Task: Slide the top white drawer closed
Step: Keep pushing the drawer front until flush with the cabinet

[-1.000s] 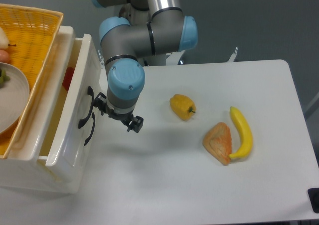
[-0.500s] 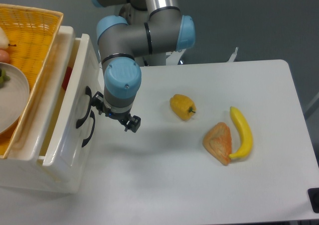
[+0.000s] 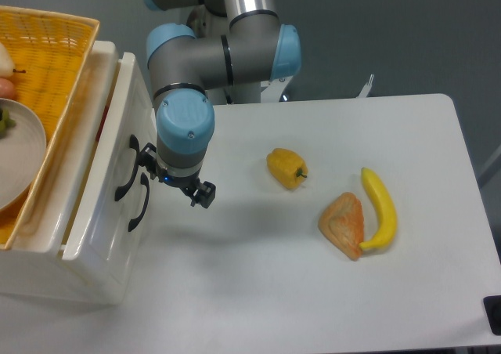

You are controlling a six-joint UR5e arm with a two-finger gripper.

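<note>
from the fixed camera, the top white drawer (image 3: pixel 109 158) sits at the table's left, a narrow gap open, under the yellow wicker basket (image 3: pixel 47 64). the gripper (image 3: pixel 174 180) presses against its front by the black handles, holding nothing; it is fully open. a yellow pepper (image 3: pixel 286 167) lies to the right.

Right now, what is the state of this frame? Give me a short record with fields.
top drawer: partly open, narrow gap showing
gripper: against the drawer front beside the black handle; fully open
basket: yellow wicker, on top of the drawer unit
table items: yellow pepper, banana, orange wedge, all right of the arm
</note>
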